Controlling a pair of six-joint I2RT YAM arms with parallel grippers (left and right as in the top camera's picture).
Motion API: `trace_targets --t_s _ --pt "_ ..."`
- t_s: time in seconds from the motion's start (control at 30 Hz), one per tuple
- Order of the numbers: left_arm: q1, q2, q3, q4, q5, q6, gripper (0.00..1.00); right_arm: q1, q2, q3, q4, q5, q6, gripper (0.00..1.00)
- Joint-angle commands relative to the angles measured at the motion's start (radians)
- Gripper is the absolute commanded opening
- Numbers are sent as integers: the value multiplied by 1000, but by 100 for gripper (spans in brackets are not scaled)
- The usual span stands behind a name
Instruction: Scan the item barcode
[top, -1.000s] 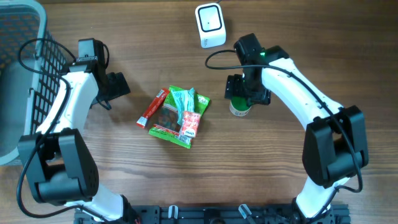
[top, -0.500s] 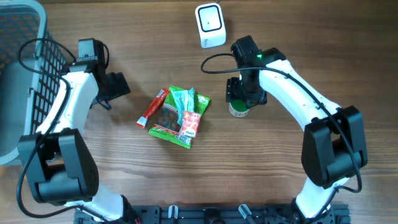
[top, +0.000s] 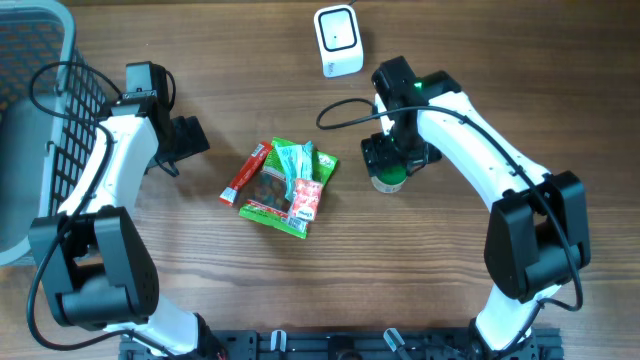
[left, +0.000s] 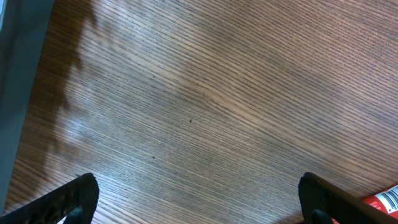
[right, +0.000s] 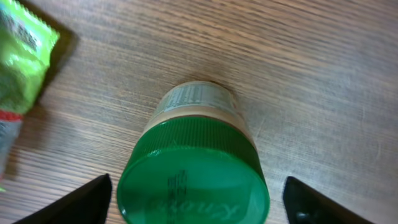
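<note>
Sliding slightly nearer and leftward since a second ago, the right gripper (right: 202, 198) is now hanging directly over the green-lidded jar (right: 194, 155). Its jaws are standing wide open either side of the lid, gripping nothing. The jar is standing upright on the table (top: 450, 290), just right of the snack packets (top: 290, 185). Turning the jar by its lid, in short grips, is the step in hand, I judge: the gripper is needing to close on the lid, then present the barcode to the white scanner (top: 338, 40) at the far edge. The left gripper (left: 198, 199) is idling wide open over bare wood near the basket (top: 30, 120). Nothing is blocking the route, though a cable (top: 335, 112) is looping close by.
</note>
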Motion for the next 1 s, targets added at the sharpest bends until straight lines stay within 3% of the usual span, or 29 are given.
trace_targets --t_s 0.0,0.13,0.4,0.67,0.97 --pt "5 -17 16 0 5 9 100 2 15 25 -29 5 150 82" --pt "5 -17 16 0 5 9 100 2 15 25 -31 -37 162 73" --pt "5 -17 16 0 5 9 100 2 15 25 -26 -39 184 72" --pt "5 -17 16 0 5 9 100 3 15 25 2 -44 55 73" --pt "5 -17 16 0 5 9 100 3 15 25 6 -46 27 76"
